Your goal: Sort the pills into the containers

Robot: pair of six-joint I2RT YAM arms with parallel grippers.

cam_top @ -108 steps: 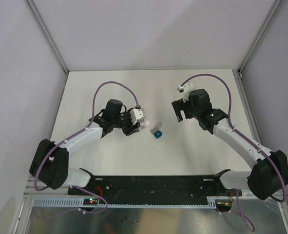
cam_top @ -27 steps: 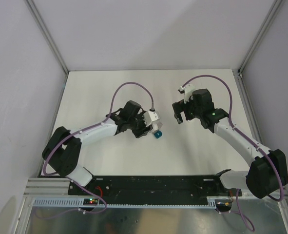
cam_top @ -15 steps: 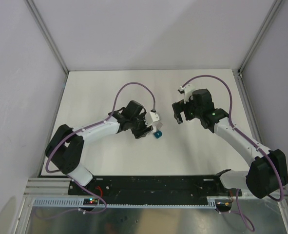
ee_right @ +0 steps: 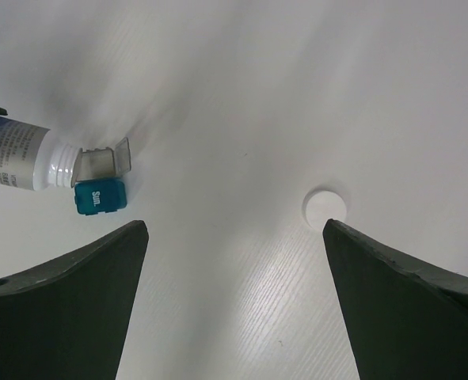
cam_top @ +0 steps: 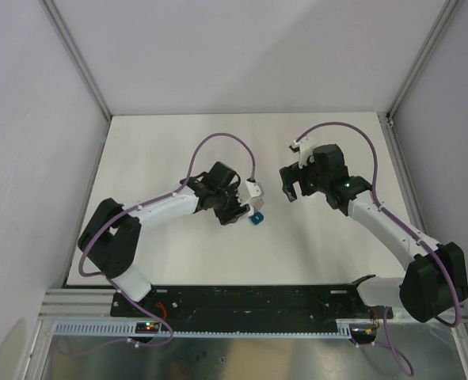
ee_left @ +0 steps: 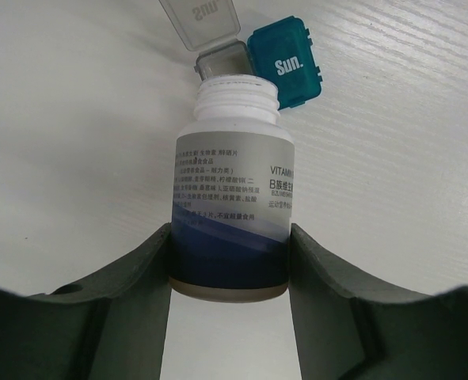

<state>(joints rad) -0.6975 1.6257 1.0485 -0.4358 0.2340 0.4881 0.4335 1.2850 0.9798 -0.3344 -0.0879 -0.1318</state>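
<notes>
The containers are a tiny joined pair: a teal compartment (ee_left: 285, 67) shut under a lid marked "Sun.", and a grey one (ee_left: 222, 62) whose clear lid (ee_left: 200, 20) stands open. My left gripper (ee_left: 230, 237) is shut on the base of a white uncapped bottle (ee_left: 230, 190), tipped so its mouth sits at the grey compartment. The top view has this gripper (cam_top: 245, 207) right beside the containers (cam_top: 256, 219). My right gripper (ee_right: 234, 226) hangs open and empty above the table, to the right of the containers (ee_right: 97, 196) and the bottle (ee_right: 28, 158). No pills show.
The bottle's white round cap (ee_right: 325, 206) lies flat on the table under my right gripper (cam_top: 291, 188). White walls with metal posts enclose the white table (cam_top: 178, 150) on three sides.
Since the earliest frame my left arm has reached to the right, bringing the bottle up to the containers; over the last second it crept slightly closer. The right arm has barely moved.
</notes>
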